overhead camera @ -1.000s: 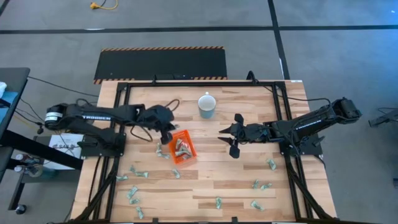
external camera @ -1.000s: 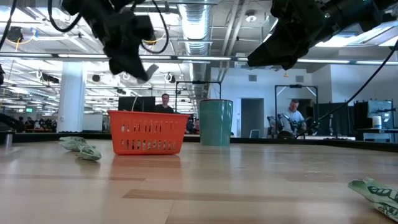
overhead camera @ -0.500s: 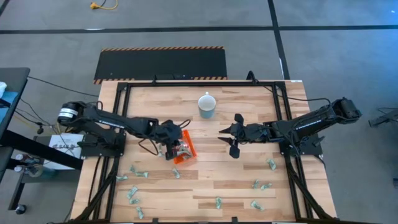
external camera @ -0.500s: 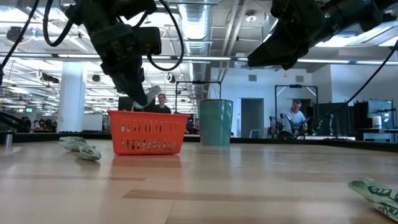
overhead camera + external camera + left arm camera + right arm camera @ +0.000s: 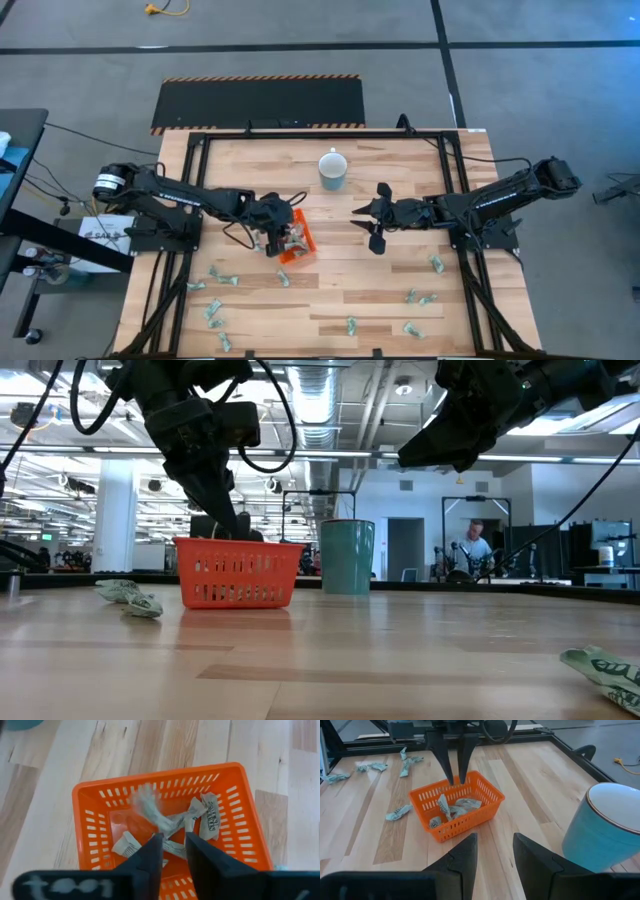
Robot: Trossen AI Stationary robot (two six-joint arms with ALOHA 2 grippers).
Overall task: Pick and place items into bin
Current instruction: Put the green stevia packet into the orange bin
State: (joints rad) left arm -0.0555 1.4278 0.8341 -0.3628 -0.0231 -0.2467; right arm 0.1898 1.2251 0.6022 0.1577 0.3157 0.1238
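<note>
The orange bin point(image 5: 300, 247) point(image 5: 238, 572) point(image 5: 160, 775) point(image 5: 470, 822) stands flat on the table, left of centre, and holds several green-and-white items point(image 5: 207, 817). My left gripper point(image 5: 274, 238) point(image 5: 228, 525) point(image 5: 173, 850) point(image 5: 455, 772) hangs open over the bin, fingers pointing down at rim height. One item point(image 5: 147, 802) shows blurred below the fingers, inside the bin. My right gripper point(image 5: 362, 218) point(image 5: 495, 850) waits open, above the table to the right of the bin and facing it. More items point(image 5: 215, 278) point(image 5: 130, 596) lie loose on the wood.
A pale blue mug point(image 5: 332, 168) point(image 5: 347, 557) point(image 5: 605, 827) stands on the far side of the bin. Loose items point(image 5: 436, 264) lie along the near side of the table point(image 5: 351, 324) and near the right arm's base point(image 5: 605, 670). People show in the room behind.
My left gripper has moved toward the near edge and down, from beside the bin's far left corner to over the bin. The pale item at its fingertips no longer shows there; it is now blurred inside the bin.
</note>
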